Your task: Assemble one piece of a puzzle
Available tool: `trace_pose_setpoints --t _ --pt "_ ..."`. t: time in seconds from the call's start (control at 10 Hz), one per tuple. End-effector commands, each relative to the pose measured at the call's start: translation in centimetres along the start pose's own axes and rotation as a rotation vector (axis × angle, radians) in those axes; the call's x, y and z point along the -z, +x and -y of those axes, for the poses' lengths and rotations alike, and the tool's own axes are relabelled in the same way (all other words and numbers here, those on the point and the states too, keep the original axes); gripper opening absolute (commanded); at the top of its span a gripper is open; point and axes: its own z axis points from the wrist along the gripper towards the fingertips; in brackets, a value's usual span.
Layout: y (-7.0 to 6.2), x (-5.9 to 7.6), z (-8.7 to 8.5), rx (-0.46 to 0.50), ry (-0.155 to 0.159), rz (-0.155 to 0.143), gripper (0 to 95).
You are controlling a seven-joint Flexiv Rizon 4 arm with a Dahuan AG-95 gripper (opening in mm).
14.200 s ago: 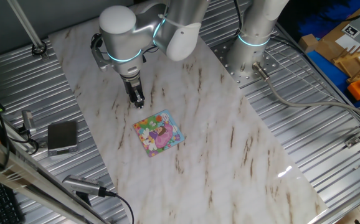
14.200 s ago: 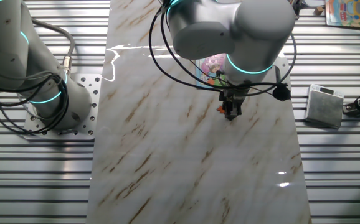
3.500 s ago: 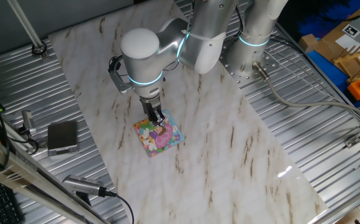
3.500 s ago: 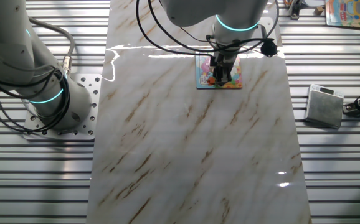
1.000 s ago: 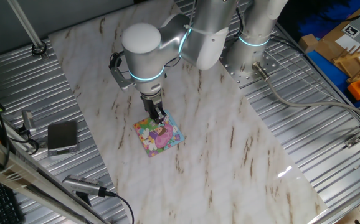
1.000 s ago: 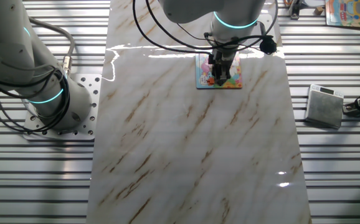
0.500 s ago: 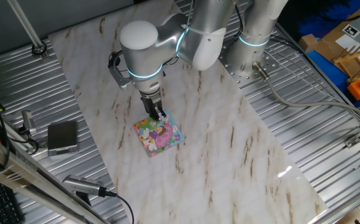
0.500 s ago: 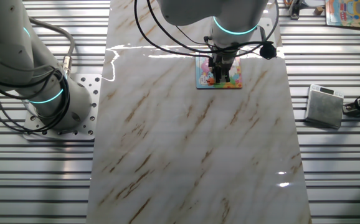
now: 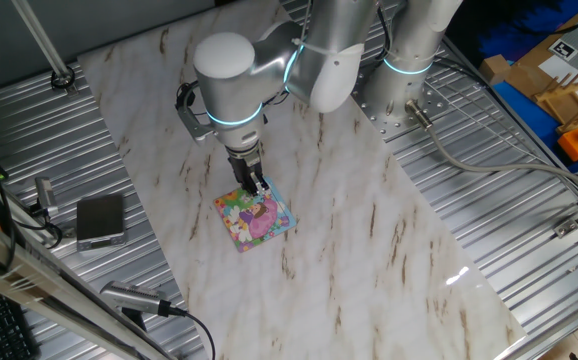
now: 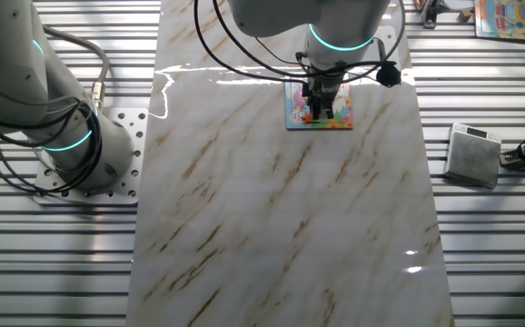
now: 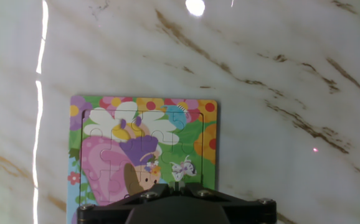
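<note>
Your tool [image 9: 259, 189] hangs straight down over the far edge of the puzzle [image 9: 255, 215], fingertips at or just above its surface; whether they touch it, or are spread or closed, you cannot tell. The puzzle lies flat on the marble bench [image 9: 369, 240], probably so a piece can be pressed in from above. In the hand view the picture looks whole, with no gap, so the piece is likely already seated; you cannot pick it out separately. No readable writing or brand shows anywhere.
</note>
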Motion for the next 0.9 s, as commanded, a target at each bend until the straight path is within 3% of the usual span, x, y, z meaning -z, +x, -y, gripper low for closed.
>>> trace_pose_setpoints --t 0.1,0.9 --pt "0.17 -0.11 -0.12 -0.003 0.002 0.001 0.0" --pt "0.43 -0.6 -1.07 -0.019 0.001 0.003 0.0"
